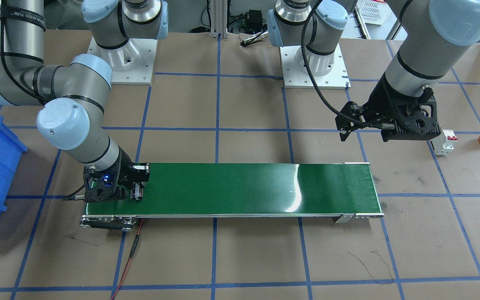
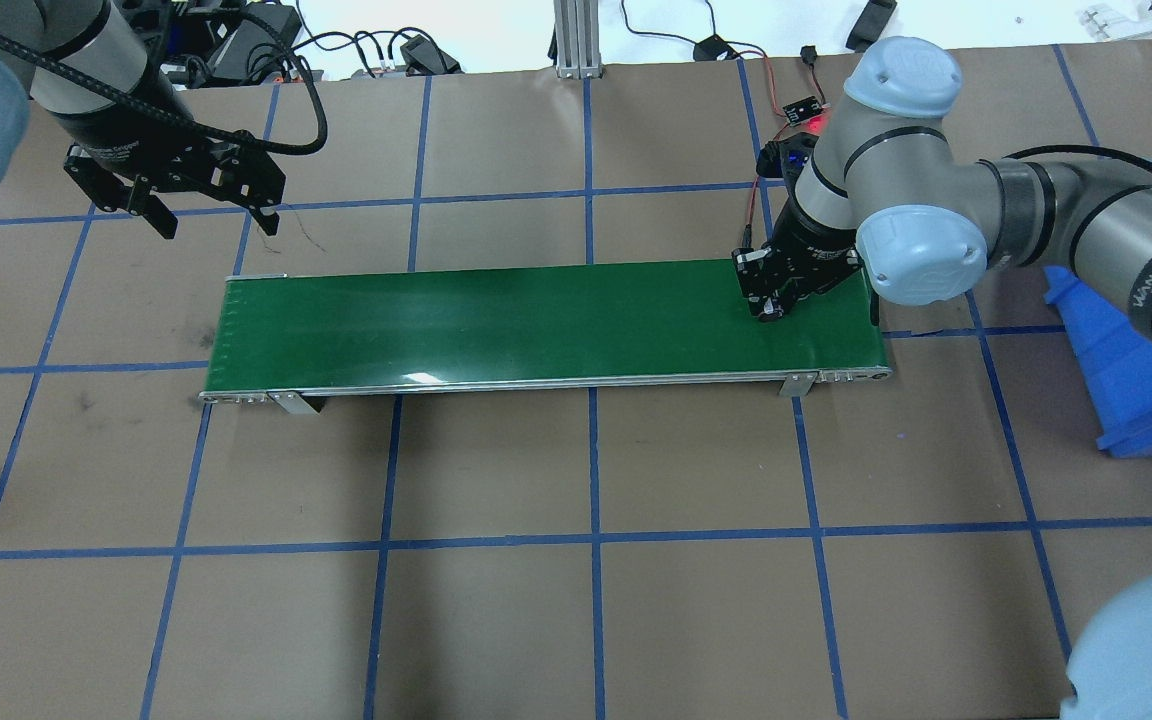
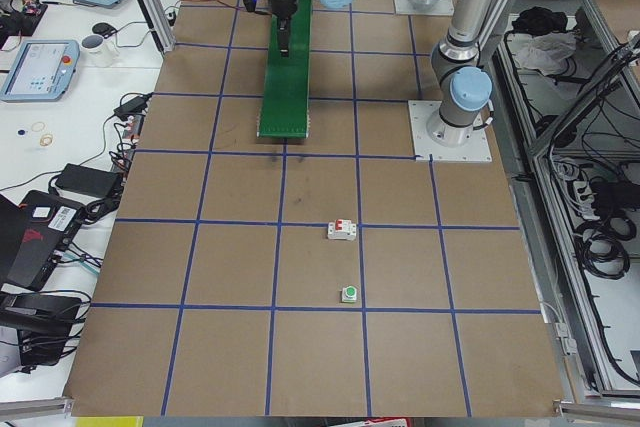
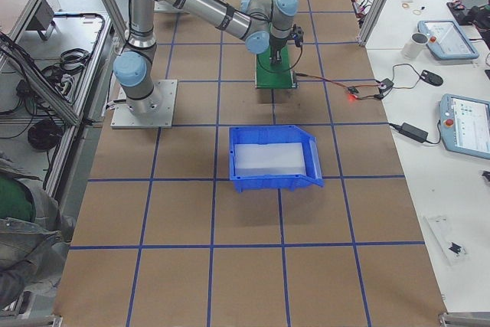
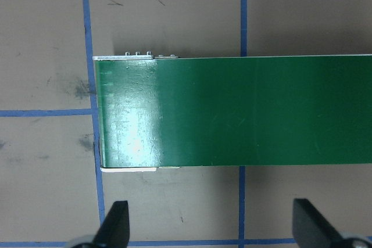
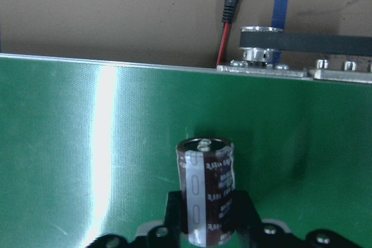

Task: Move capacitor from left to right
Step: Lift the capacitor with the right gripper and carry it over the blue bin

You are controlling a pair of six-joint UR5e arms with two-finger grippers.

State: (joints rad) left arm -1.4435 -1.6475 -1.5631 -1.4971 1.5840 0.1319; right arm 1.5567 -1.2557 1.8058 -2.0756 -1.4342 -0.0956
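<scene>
- The capacitor [image 6: 204, 193], a stubby dark-brown cylinder with a grey stripe and silvery top, is lying on its side over the green belt's [image 6: 87, 143] right end.
- The right gripper [image 2: 769, 305] is clamping it.
- The left gripper [image 5: 212, 225] is hanging wide open, empty.

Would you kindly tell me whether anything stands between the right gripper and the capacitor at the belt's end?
Nothing visible does. The capacitor lies on its side at the end of the green belt, directly between the fingers of the right gripper, which appear closed against its sides.
</scene>
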